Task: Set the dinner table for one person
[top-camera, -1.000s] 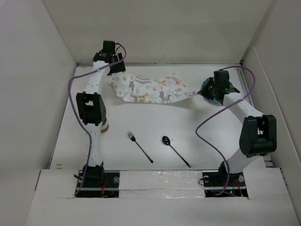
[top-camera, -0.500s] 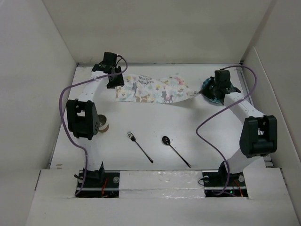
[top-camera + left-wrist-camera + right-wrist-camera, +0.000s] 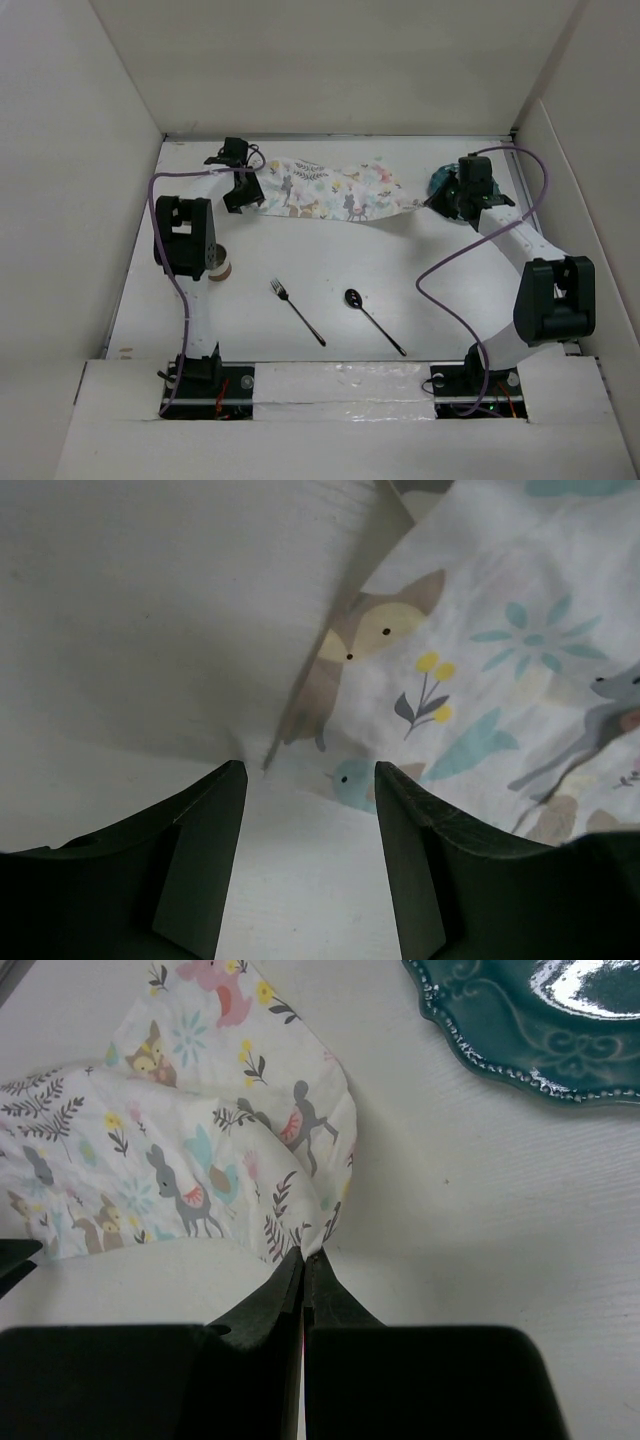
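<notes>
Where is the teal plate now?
The teal plate lies at the far right of the dinner table, mostly hidden in the top view beneath the right end effector, just beyond the placemat corner it pinches.

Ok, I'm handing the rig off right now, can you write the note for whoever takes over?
The left end effector is open over the left edge of the placemat. The right end effector is shut on its right corner.
The placemat lies rumpled at the far side of the dinner table, with the teal plate to its right. The fork and spoon are near the front.
Done: nothing placed.
Left: flatten placemat, then plate, fork, spoon.
</notes>
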Robot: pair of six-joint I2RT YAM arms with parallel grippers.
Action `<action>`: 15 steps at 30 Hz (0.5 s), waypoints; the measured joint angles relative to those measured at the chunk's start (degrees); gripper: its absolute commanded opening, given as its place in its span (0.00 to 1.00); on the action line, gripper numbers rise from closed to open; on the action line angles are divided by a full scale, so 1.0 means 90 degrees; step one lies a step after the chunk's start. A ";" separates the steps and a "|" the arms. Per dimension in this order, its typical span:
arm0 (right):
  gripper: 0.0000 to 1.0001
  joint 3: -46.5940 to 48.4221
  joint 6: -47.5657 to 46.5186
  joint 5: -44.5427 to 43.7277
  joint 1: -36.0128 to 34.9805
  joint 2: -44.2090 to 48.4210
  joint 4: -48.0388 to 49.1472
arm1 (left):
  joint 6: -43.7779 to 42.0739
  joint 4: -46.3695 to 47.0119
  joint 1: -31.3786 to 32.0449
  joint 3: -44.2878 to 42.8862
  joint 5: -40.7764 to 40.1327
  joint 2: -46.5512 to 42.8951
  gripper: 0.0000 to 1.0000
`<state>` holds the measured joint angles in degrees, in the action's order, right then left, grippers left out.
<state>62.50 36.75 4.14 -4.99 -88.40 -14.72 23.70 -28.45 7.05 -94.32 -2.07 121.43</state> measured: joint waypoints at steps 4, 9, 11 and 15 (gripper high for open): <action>0.00 -0.0083 -0.0022 0.0049 -0.0036 0.0022 0.0012 | 0.0061 0.0087 0.0005 -0.0100 -0.0083 0.0165 0.49; 0.00 -0.0083 -0.0056 0.0095 -0.0075 0.0034 0.0019 | 0.0051 0.0053 0.0039 -0.0204 -0.0206 0.0282 0.38; 0.00 -0.0083 -0.0056 0.0109 -0.0078 0.0034 0.0019 | 0.0010 0.0051 0.0056 -0.0335 -0.0316 0.0379 0.32; 0.00 -0.0080 -0.0056 0.0126 -0.0117 0.0034 0.0019 | -0.0068 0.0039 0.0117 -0.0369 -0.0508 0.0415 0.23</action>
<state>61.78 36.25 5.28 -6.04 -88.09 -14.55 23.09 -28.10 8.10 -97.65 -6.63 125.16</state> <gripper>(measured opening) 0.022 0.270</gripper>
